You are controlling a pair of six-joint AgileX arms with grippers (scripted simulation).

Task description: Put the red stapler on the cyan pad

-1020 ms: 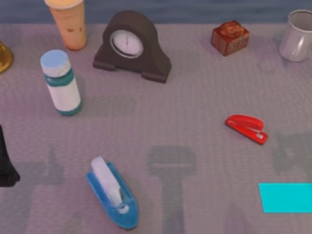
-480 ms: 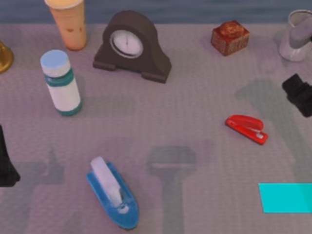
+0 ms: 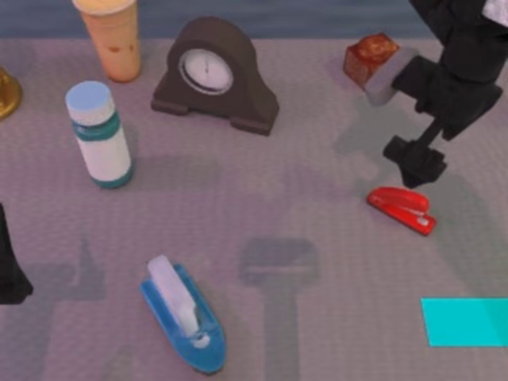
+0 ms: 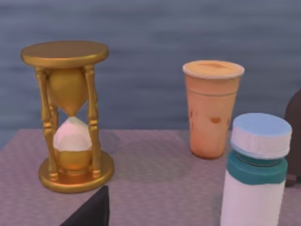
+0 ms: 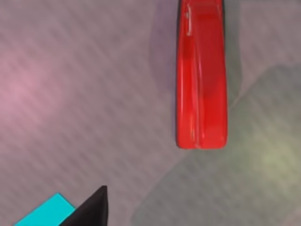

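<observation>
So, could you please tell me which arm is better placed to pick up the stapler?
The right. Its claw hangs just beside the stapler, and the pad lies on the same right side of the table. The left claw sits parked at the far left edge.

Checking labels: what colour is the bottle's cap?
Pale blue cap on the bottle; left wrist view shows it best.

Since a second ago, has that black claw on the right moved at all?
Yes. The right gripper has swung in from the table's right edge toward the left and now hangs just above the red stapler, which lies where it was.
</observation>
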